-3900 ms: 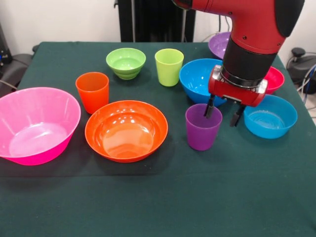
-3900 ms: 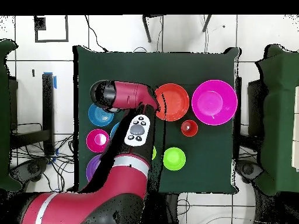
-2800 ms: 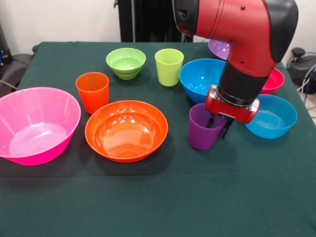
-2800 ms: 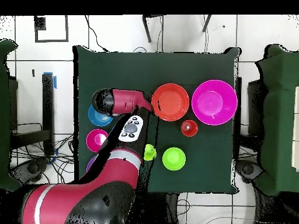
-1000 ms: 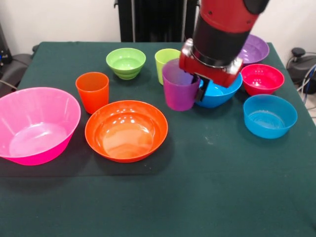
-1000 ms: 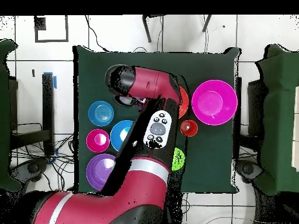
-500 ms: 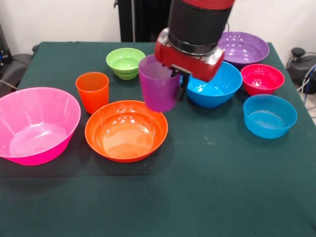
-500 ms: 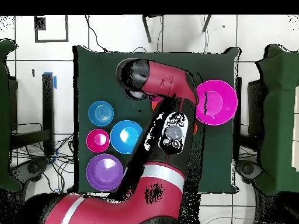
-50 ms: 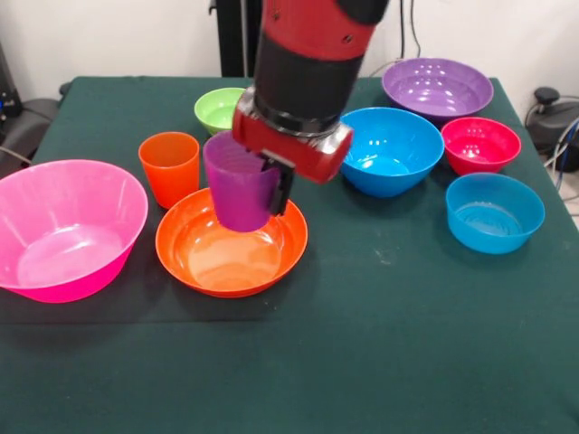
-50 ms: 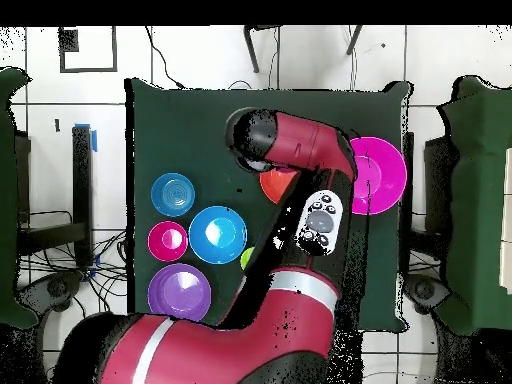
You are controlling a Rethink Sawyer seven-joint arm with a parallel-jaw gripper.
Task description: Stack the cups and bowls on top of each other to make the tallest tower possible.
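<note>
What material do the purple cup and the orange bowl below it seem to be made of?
The purple cup, held by the claw, looks like glossy, slightly translucent plastic: light passes through its rim. The orange bowl also looks like smooth plastic, with bright reflections on its inner wall. The exact plastic cannot be told.

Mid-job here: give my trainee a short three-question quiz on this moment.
1. True or false: the tool is shut on the purple cup.
2. The purple cup hangs over which bowl? A) pink bowl B) orange bowl C) purple bowl
3. Fill in: the orange cup stands between the orange bowl and the ____ bowl.

Key: 1 true. 2 B. 3 pink.
</note>
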